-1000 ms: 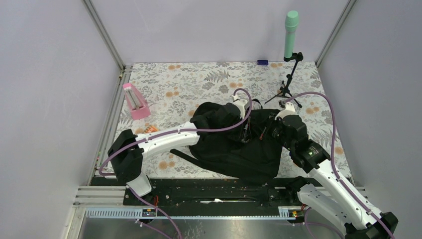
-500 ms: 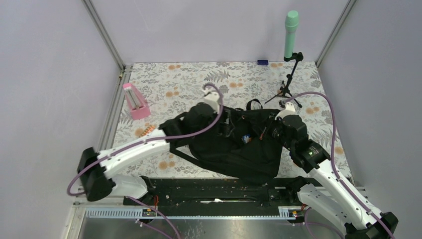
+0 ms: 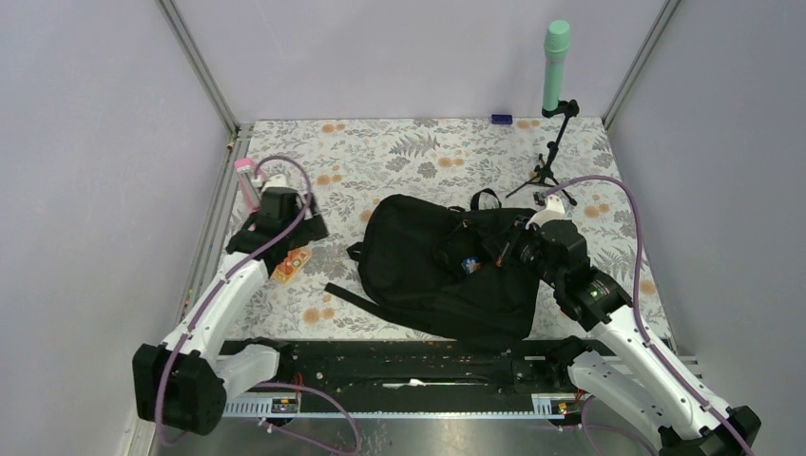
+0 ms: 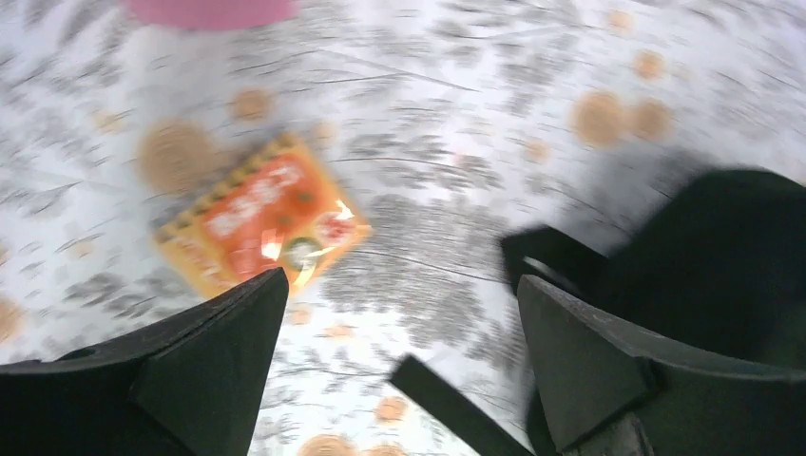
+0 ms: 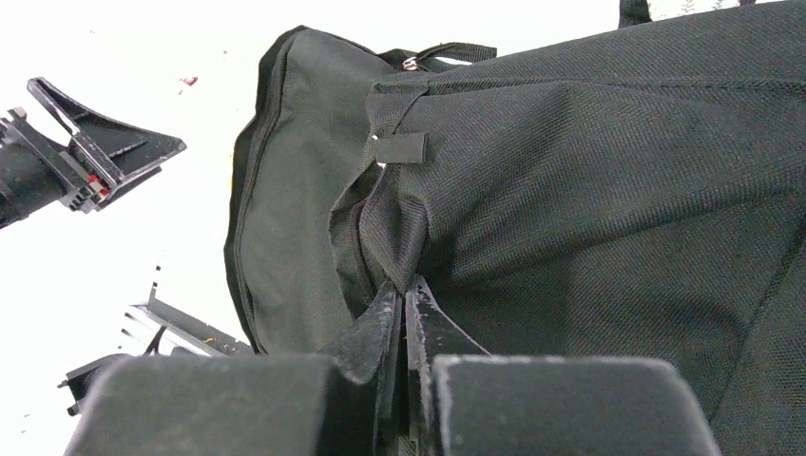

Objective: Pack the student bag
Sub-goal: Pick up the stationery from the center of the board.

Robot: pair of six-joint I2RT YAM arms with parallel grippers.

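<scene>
Here, the right gripper [image 5: 403, 290] is clamped on a fold of the student bag [image 3: 447, 271], which lies centrally, probably to hold its mouth open. The left gripper [image 4: 401, 281], jaws spread wide, hovers over an orange packet [image 4: 261, 223], likely the next item. The surface is a floral cloth [image 3: 399, 152]; plain lilac walls [image 3: 418, 57] enclose it.

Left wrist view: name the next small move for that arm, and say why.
Probably lower the left pincer onto the orange packet, nudging toward it first. That pincer stands open and empty, the packet lies outside the student bag, nearer one finger than the other, and the right pincer pinches the bag's fabric.
</scene>
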